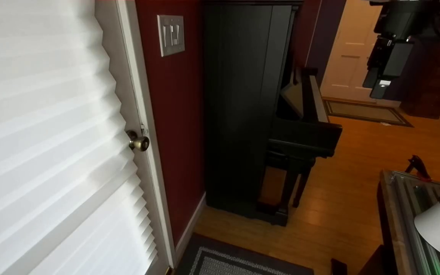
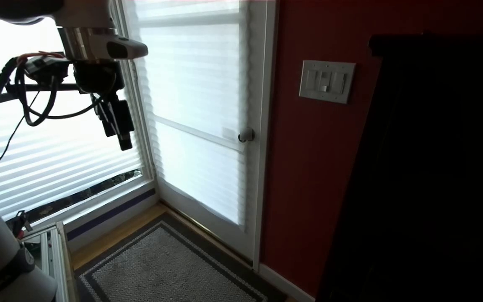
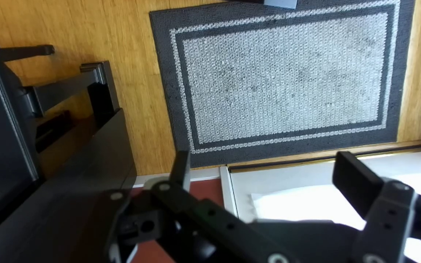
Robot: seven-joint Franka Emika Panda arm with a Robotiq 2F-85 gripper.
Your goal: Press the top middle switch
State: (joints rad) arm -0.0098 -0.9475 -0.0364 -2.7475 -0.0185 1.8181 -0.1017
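The whitish-grey wall plate [image 1: 173,50] is on the red wall beside the door in an exterior view, and it also shows in an exterior view [image 2: 324,96]. It carries several pale switches. The top middle switch [image 2: 325,77] is the small upper piece in the plate's middle column; it shows small in an exterior view [image 1: 172,29]. My gripper [image 3: 266,168] is open and empty in the wrist view, fingers wide apart. It points down, well away from the plate, at the top right in an exterior view [image 1: 379,88] and upper left in an exterior view [image 2: 125,142]. The plate is out of the wrist view.
The white door has a round brass knob [image 1: 140,143] below the plate's height. A tall black piano [image 1: 239,99] stands against the red wall right beside the plate. A grey rug [image 3: 287,80] lies on the floor below. A blinds-covered window [image 2: 86,159] is behind the arm.
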